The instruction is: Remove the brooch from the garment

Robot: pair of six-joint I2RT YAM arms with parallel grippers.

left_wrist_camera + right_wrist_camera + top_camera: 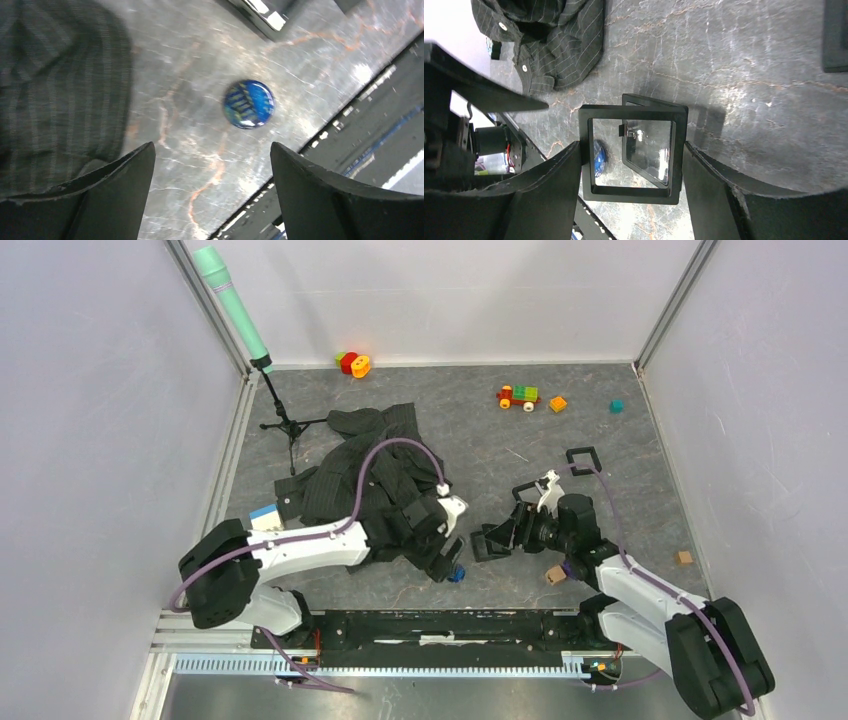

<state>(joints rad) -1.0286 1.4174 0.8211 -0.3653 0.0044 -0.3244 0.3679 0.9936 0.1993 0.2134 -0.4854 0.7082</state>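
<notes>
Table (480,440): grey marbled mat, walled on three sides. 2 arms. 1 shirt (335,485), crumpled left of centre, with the left arm lying across it. 1 teal mic (235,305) on a tripod, far-left corner. Black square frames: I count 2 for sure, frame A (631,194) in the right gripper and frame B (583,458) flat on the mat behind that arm; a dark edge at the top right of the right wrist view may be a third, can't tell. Frame A is hinged and stands open, nothing sitting in it. Right gripper (630,147): fingers pressed on frame A's two outer sides, gripping it. Left gripper (212,150): jaws wide apart, holding nothing, tips low over the mat. Small stuff: 1 toy train (518,396), 1 orange block (558,404), 1 teal cube (617,406), 1 red/orange toy cluster (352,363) at the back wall, 2 wood cubes (683,557). 1 brooch (248,104): round, blue, off the shirt, lying on bare mat just ahead of the left fingers, touching neither, near the front rail, beside the shirt's near edge.
</notes>
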